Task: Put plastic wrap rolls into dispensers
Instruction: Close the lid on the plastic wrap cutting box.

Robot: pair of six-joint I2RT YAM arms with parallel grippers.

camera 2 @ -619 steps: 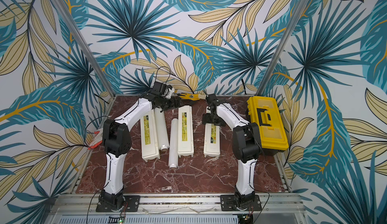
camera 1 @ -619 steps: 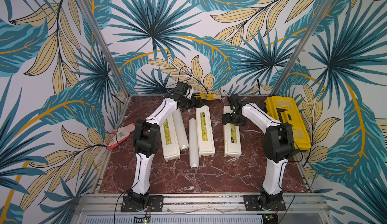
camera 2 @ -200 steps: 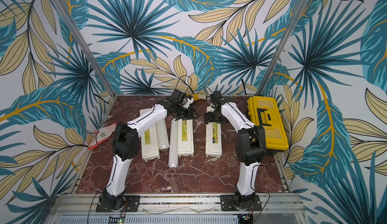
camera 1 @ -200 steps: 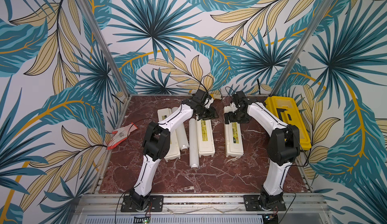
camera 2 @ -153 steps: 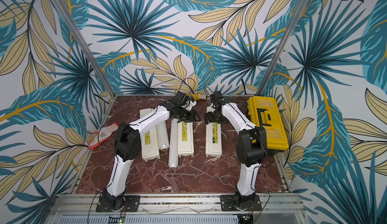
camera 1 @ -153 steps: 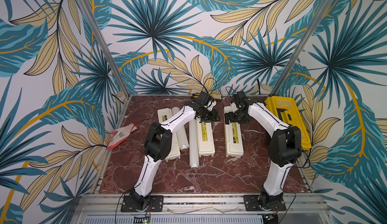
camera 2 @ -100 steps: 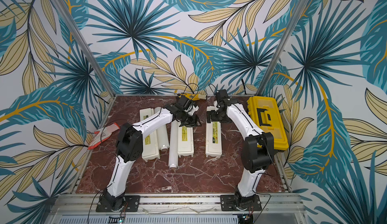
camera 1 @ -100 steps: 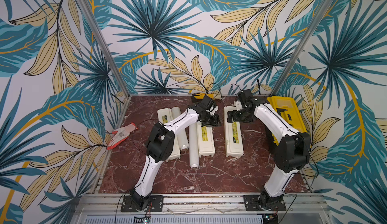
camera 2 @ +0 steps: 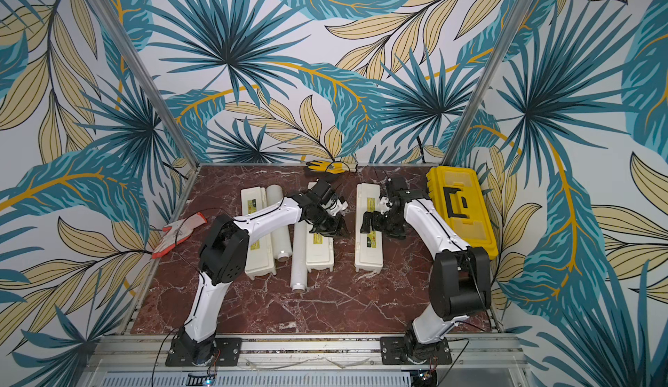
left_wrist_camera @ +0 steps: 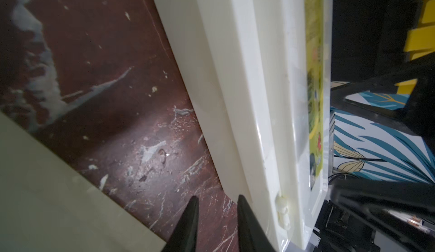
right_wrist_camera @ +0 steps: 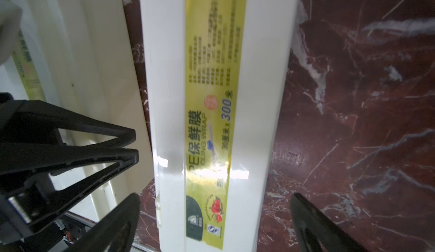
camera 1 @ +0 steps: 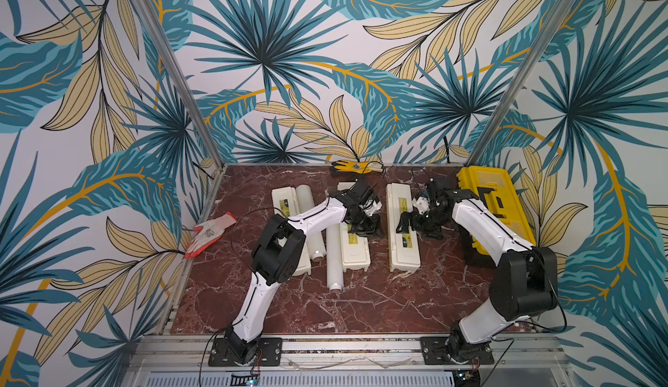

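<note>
Starting at the left edge, a red glove (camera 1: 208,231) lies on the table (camera 1: 361,305), out of everyone's way. Next comes the left dispenser (camera 1: 283,204), lid down, with a roll (camera 1: 305,200) right alongside it. A second roll (camera 1: 334,262) lies loose beside the middle dispenser (camera 1: 356,255), which is also shut. So we judge that neither roll we can see is loaded, and that a lid has to come up first. A yellow glove (camera 1: 352,166) sits at the back wall, clear of the work. Now the left gripper (left_wrist_camera: 216,201): its jaws are closed on nothing, tips down in the gap between the middle dispenser and the right dispenser (camera 1: 403,251), just at that box's long edge. We read it as a wedge for prying the lid. The right gripper (right_wrist_camera: 214,195) hangs over the same box with jaws spread wide, one finger on each side, likely to steady it. Whether they touch it, we cannot tell. What's in the way? Both grippers crowd one box, the left arm lies across the left dispenser and both rolls, and the toolbox (camera 1: 506,219) sits just beside the right arm.
</note>
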